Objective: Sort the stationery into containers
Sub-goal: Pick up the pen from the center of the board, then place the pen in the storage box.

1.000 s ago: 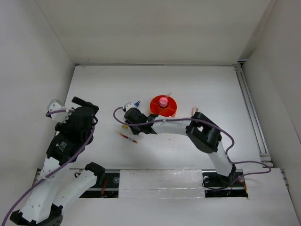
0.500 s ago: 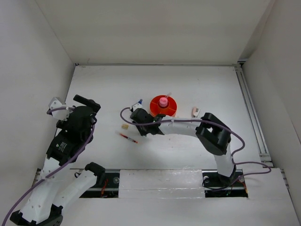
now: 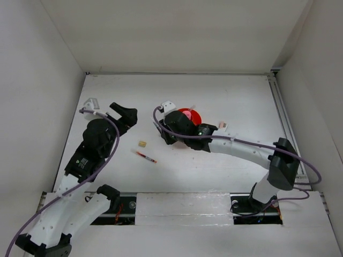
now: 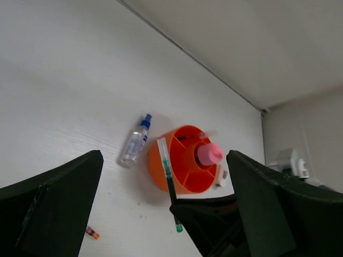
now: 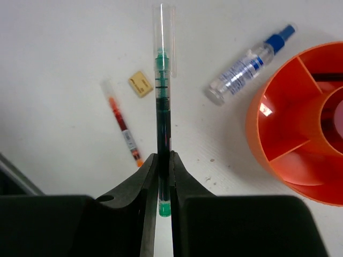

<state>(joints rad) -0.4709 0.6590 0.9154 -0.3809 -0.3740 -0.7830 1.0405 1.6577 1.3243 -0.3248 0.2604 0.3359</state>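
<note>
My right gripper [image 5: 163, 160] is shut on a dark green pen [image 5: 162, 107] with a clear cap, held above the table just left of the round orange organiser [image 5: 289, 155]. From above, this gripper [image 3: 162, 131] partly covers the organiser [image 3: 195, 115]. A pink tube [image 4: 209, 154] stands in the central cup. A blue-capped clear bottle [image 5: 249, 64] lies beside the organiser's left wall. A yellow eraser [image 3: 142, 143] and a red pen [image 3: 146, 156] lie on the table further left. My left gripper [image 3: 126, 113] is open and empty, up in the air left of the organiser [image 4: 161, 176].
A small white eraser [image 3: 221, 126] lies right of the organiser. A thin pale pen [image 4: 201, 134] leans in a far compartment. White walls close in the table on the left, back and right; a rail [image 3: 284, 123] runs along the right side.
My right gripper has moved right, toward the organiser, with the green pen in it. My left gripper has swung right and forward, toward the table's middle.
</note>
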